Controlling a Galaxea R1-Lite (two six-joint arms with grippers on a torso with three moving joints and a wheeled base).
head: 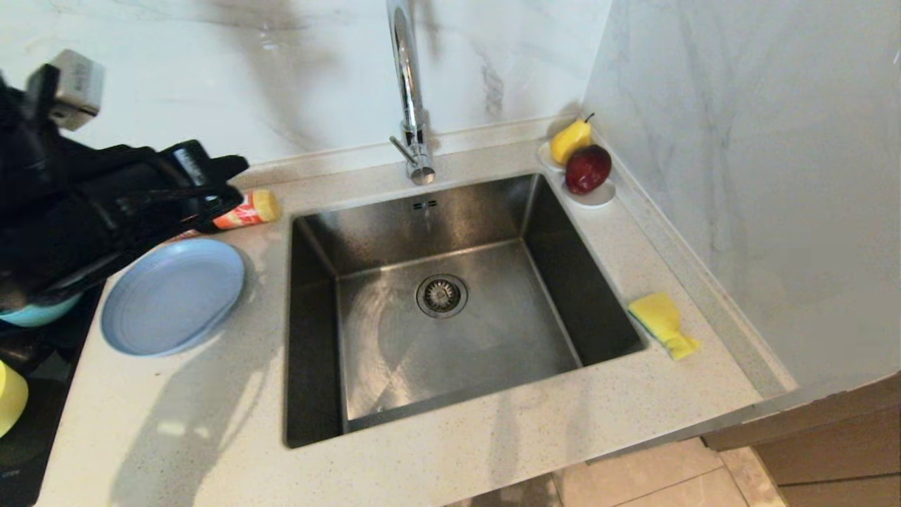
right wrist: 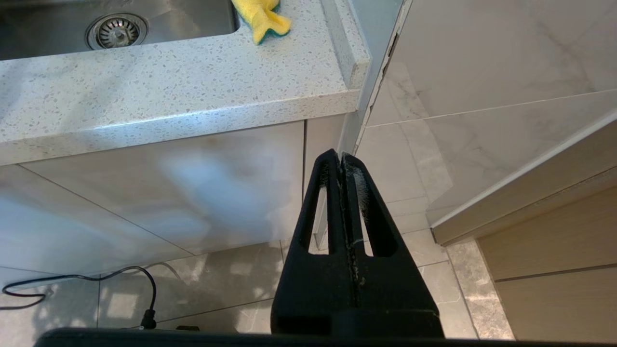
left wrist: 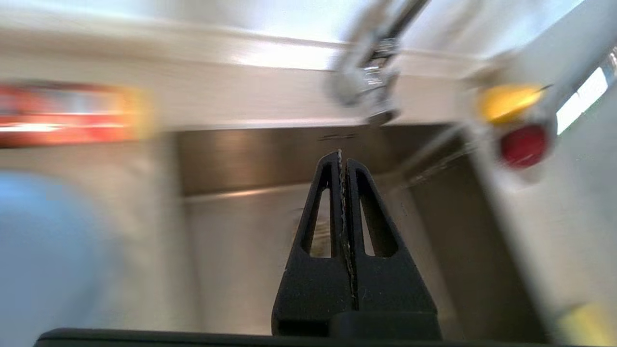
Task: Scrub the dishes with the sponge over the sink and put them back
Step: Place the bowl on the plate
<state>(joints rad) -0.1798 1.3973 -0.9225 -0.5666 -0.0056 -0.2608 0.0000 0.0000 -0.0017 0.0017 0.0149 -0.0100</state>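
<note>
Head view: steel sink [head: 450, 394] dead centre, drain strainer [head: 441, 295] in the middle of its floor, chrome faucet [head: 412, 105] rising at 12 o'clock behind the back rim. Grey-blue plate [head: 172, 296] flat on the counter [head: 211, 436] at 9 o'clock of the sink, just beside its rim. Teal-blue bowl [head: 39, 313] further out at 9 o'clock, mostly hidden under the left arm; yellow-green bowl [head: 10, 398] at 8 o'clock, cut by the frame edge. Red-and-yellow bottle [head: 248, 210] lying at 10 o'clock. Sponge [head: 663, 324] on the counter at 3 o'clock of the sink, touching nothing else. Pear [head: 570, 139] and apple [head: 588, 169] each on its own white dish [head: 598, 197] at 1 o'clock, in the corner. Left gripper [head: 236, 165] raised above the counter at 10 o'clock, over the bottle and plate, carrying nothing.

Left wrist view: left gripper [left wrist: 341, 154] clenched, fingers pressed together, empty, aimed toward the sink's back wall; rest blurred.

Right wrist view: right gripper [right wrist: 340, 156] likewise clenched and empty, hanging above counter level in front of the cabinet [right wrist: 144, 193], above the floor tiles [right wrist: 409, 217]; sponge [right wrist: 262, 19] visible up at 11 o'clock on the counter edge.
</note>
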